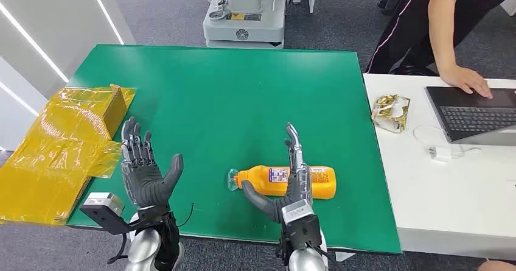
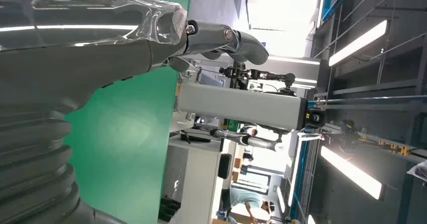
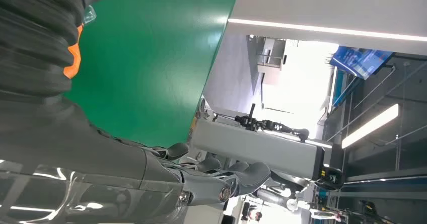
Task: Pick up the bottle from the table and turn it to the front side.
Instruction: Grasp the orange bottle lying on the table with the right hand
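Closest in, at the near edge of the green counter, the robot's two hands are raised side by side. The left hand stands palm-up with its fingers spread wide and holding nothing, over bare green surface near the counter's near-left corner. The right hand stands edge-on, fingers straight and pointing away from the robot, thumb stuck out to the left; it holds nothing, and it stands right at the orange bottle, crossing in front of its middle, though I cannot tell if it touches.

The bottle lies on its side, clear cap toward the left, label showing, its length running along the near edge and not far from it. To its right the green surface runs a short way before the counter's right edge, which meets a white counter carrying a laptop, a crumpled gold wrapper and a white cable. A person leans over there, one hand on the laptop.

On the counter along the left edge sits a yellow film-wrapped box. The middle and far parts of the green surface lie open.
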Available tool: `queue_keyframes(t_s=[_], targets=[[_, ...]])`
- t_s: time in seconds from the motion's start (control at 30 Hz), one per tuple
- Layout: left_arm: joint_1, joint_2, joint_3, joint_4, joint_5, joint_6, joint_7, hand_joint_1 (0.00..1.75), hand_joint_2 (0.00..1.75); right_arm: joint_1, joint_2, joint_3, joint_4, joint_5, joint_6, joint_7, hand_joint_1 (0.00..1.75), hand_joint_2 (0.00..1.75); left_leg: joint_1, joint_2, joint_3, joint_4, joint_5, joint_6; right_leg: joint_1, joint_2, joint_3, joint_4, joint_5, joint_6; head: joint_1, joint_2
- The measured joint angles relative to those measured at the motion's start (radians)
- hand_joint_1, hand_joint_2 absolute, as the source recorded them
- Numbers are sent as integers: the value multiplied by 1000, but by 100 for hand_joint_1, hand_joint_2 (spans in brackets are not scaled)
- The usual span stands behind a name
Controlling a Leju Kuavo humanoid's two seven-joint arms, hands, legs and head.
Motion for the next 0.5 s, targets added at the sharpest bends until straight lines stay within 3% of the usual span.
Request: queue_keyframes(t_s=[0.13,0.23,0.37,0.5], targets=[[0,0,0,1,0,-1,0,0,175,0,0,0,0,3,2,9,0,175,0,0,0,0,0,0,0,0,0,0,0,0,0,0],[0,0,0,4,2,-4,0,0,175,2,-5,-1,-15,57,31,62,0,175,0,0,0,0,0,0,0,0,0,0,0,0,0,0],[0,0,0,6,2,-24,0,0,175,26,-40,-21,-81,193,192,165,0,175,0,0,0,0,0,0,0,0,0,0,0,0,0,0],[0,0,1,6,2,-66,0,0,175,46,-119,-71,-139,316,349,232,0,175,0,-1,0,1,-1,1,0,-1,1,-2,0,1,0,0]])
